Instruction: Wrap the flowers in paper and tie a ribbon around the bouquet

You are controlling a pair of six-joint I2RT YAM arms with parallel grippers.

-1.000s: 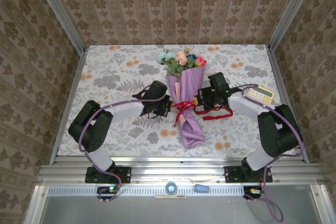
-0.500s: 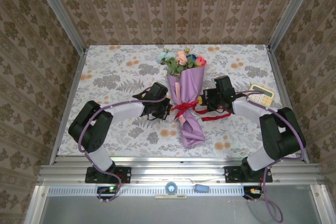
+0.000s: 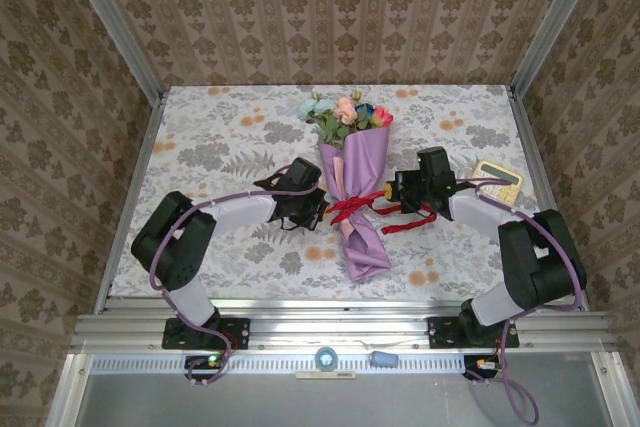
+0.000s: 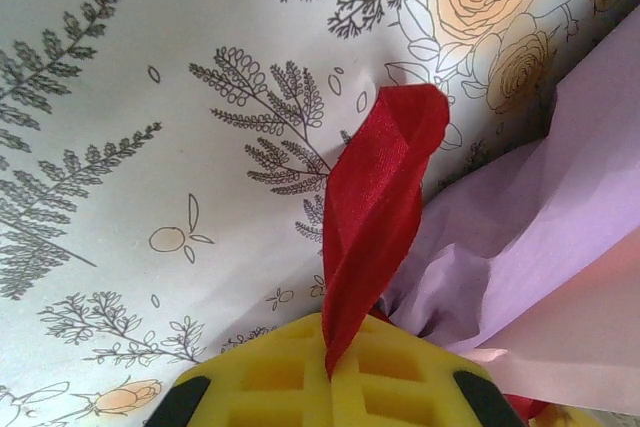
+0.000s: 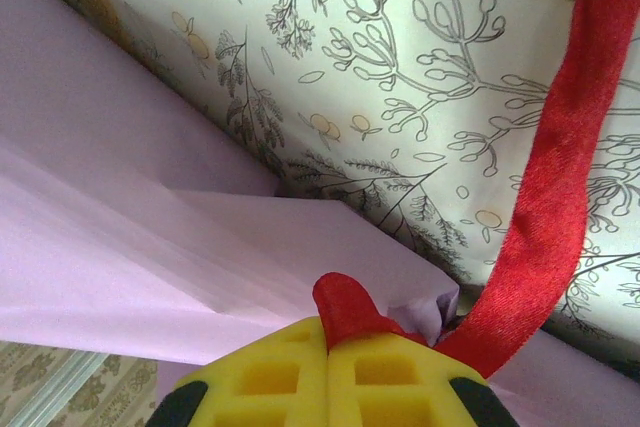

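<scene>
Lilac paper [image 3: 362,162] is already rolled into a long cone around the flowers [image 3: 345,112], so from the top view I judge the wrap done. The bouquet [image 3: 360,232] lies mid-table, heads to the far side and narrow tail toward my bases. The red ribbon [image 3: 352,205] crosses the cone at its waist, bunched there, and a loose loop lies on the tablecloth [image 3: 220,137] to the right. My left claw [image 3: 318,209] sits just beside the cone's left edge and my right claw [image 3: 388,192] just beside its right edge. A calculator [image 3: 497,177] sits well apart. Tying looks under way. What's left, I judge, is pulling the knot tight; I cannot tell whether a bow is formed.

Left wrist: my left claw [image 4: 330,372] is pinched closed on a ribbon [image 4: 375,217] end. The band is woven, slightly glossy and twisted, rising from the seam between the yellow waffle-grid pads [image 4: 270,372]. The paper [image 4: 540,237] is thin, matte and creased, with a pink inner face at the lower right.

Right wrist: my right claw [image 5: 328,372] is also clamped on the ribbon [image 5: 545,217]. A short curl pokes out above the pads, and the long flat tail runs up over the printed cloth. The paper [image 5: 120,217] lies in soft folded layers.
</scene>
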